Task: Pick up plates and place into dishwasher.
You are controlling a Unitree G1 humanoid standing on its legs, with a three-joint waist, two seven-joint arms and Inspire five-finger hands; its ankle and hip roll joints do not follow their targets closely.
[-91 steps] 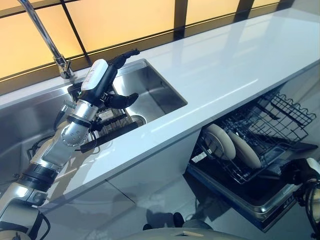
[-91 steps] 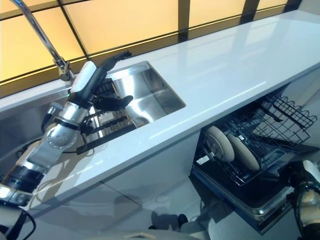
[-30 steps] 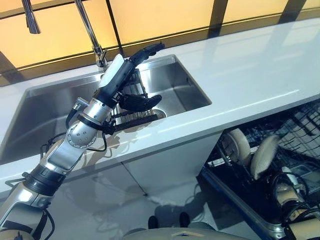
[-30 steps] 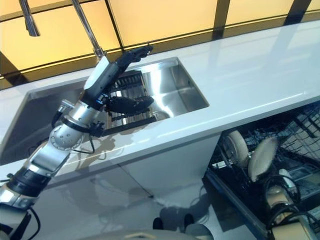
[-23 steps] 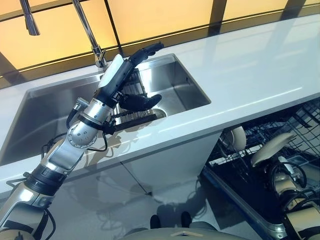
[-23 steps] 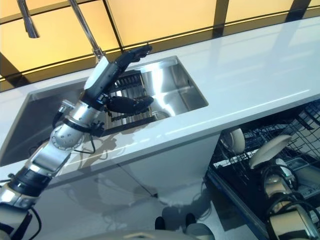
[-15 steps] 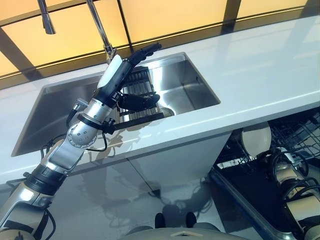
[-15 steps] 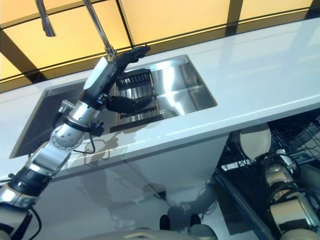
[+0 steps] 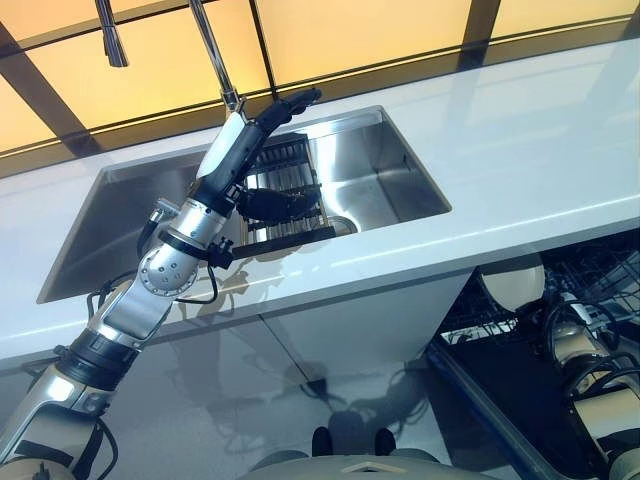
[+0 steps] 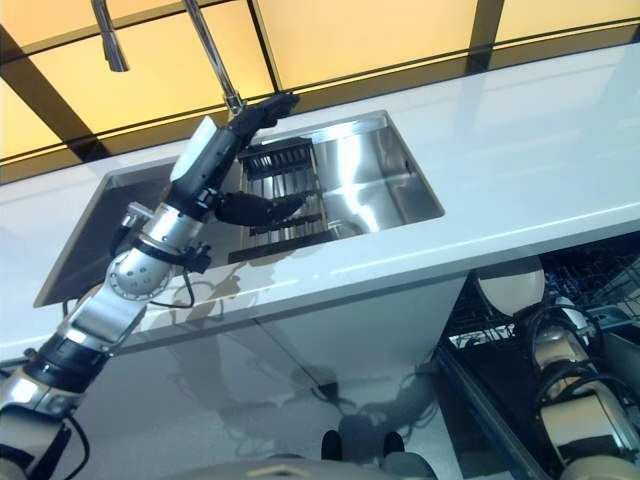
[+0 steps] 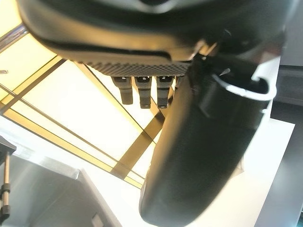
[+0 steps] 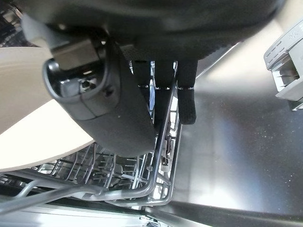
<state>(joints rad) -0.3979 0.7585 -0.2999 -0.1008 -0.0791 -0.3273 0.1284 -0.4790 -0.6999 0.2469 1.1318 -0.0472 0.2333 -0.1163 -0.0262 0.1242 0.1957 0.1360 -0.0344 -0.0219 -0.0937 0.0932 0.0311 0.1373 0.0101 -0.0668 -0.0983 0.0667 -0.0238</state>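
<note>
One cream plate [image 9: 512, 285] on edge in the dishwasher rack [image 12: 142, 184], tucked just below the lip of the white counter [image 9: 560, 130], face turned up toward the head camera. Already upright under a second ago; upright now, so apparently seated between the tines. Whole view swung too since three seconds back, with the sink [image 9: 400, 180] now central: camera motion, not the kitchen's.

Right hand [image 12: 113, 104] down inside the dishwasher, fingers [image 12: 185, 104] fairly straight and pointing out over the wire rack, nothing between them and the thumb. Plate just beside the thumb on its outer side; touching or apart, impossible to say. Reads as a release or a last nudge rather than a grasp.

Left hand [image 9: 235, 165] raised over the sink, spread wide and empty, fingers stretched toward the base of the tap [image 9: 215, 50], thumb above the dark drying rack [image 9: 290, 205] in the basin. Further left relative to the sink than three seconds ago.

Meaning for the task: this plate probably placed. Next, most likely, a careful withdrawal of the right hand — no clipping the plate's rim on the way out — then on to any further plate
</note>
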